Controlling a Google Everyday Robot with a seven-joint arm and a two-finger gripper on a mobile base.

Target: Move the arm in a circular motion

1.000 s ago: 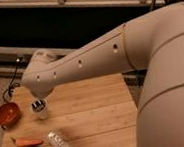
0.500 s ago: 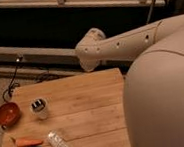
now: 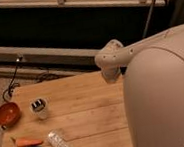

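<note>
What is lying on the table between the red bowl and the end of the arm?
In the camera view, a small clear cup stands beside the red bowl. From there to the arm, whose gripper hangs at the far edge, only bare wooden table shows.

The arm (image 3: 160, 87) has swung from the left side of the table (image 3: 85, 111) toward the right: a second ago its far end hung over the small cup (image 3: 39, 108), half a second ago over the table's rear middle. It now sits folded close to the camera at the rear right edge. The gripper (image 3: 111, 74) has followed, and the cup is fully uncovered.
</note>
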